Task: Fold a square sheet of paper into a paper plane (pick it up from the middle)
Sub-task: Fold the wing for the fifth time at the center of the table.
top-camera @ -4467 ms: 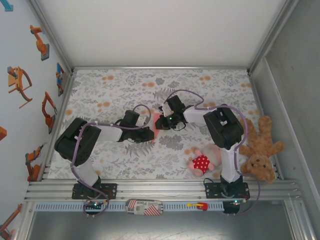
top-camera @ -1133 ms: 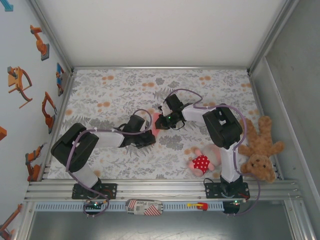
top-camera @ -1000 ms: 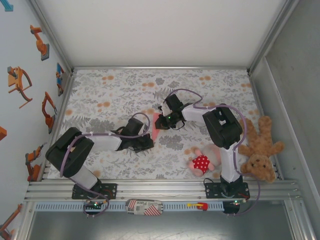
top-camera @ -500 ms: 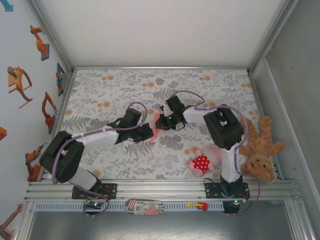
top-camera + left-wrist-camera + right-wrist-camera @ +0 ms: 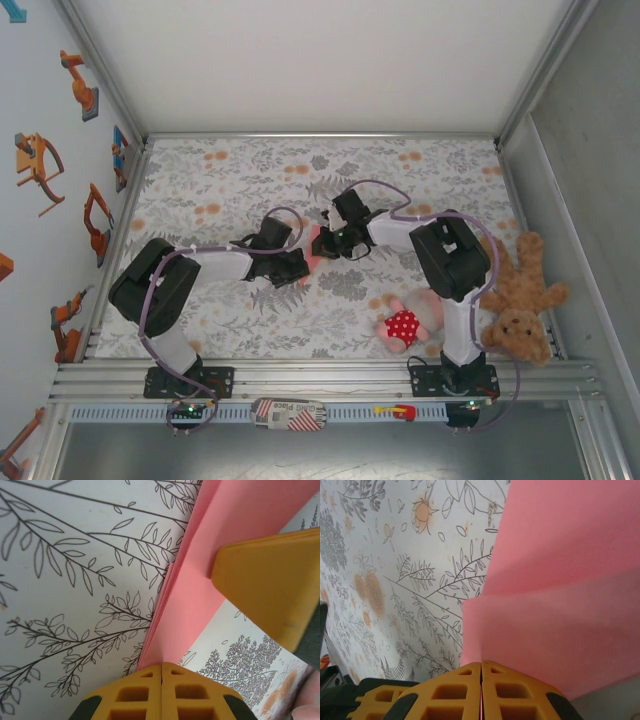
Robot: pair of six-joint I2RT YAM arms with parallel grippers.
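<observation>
Pink sheet of paper (image 5: 316,243), folded into layers, is at the middle of the flowered table (image 5: 200,180); we see the left gripper (image 5: 161,666) pinched tight on one edge; the right gripper (image 5: 481,665) is clamped on another edge, facing it.

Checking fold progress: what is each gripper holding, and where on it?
Both are shut on the folded pink paper: left gripper at one end, right gripper at a flap's edge.
</observation>
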